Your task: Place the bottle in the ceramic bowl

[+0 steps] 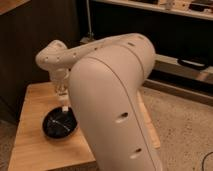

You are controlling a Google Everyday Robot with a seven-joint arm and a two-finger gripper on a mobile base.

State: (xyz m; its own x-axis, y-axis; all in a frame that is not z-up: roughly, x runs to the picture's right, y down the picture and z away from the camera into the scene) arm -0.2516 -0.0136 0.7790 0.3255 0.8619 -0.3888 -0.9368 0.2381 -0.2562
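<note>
The black ceramic bowl [56,128] sits on the left part of the wooden table [33,102]. My gripper [62,98] hangs from the white arm directly over the bowl's far rim. It is shut on the small white bottle [65,108], which points downward, its lower end well above the bowl. The bulky white forearm [112,100] fills the middle of the view and hides the right half of the table.
A dark wall panel [35,45] stands behind the table. A dark shelf unit [165,30] with a metal rail is at the back right. Speckled floor [185,130] lies to the right of the table.
</note>
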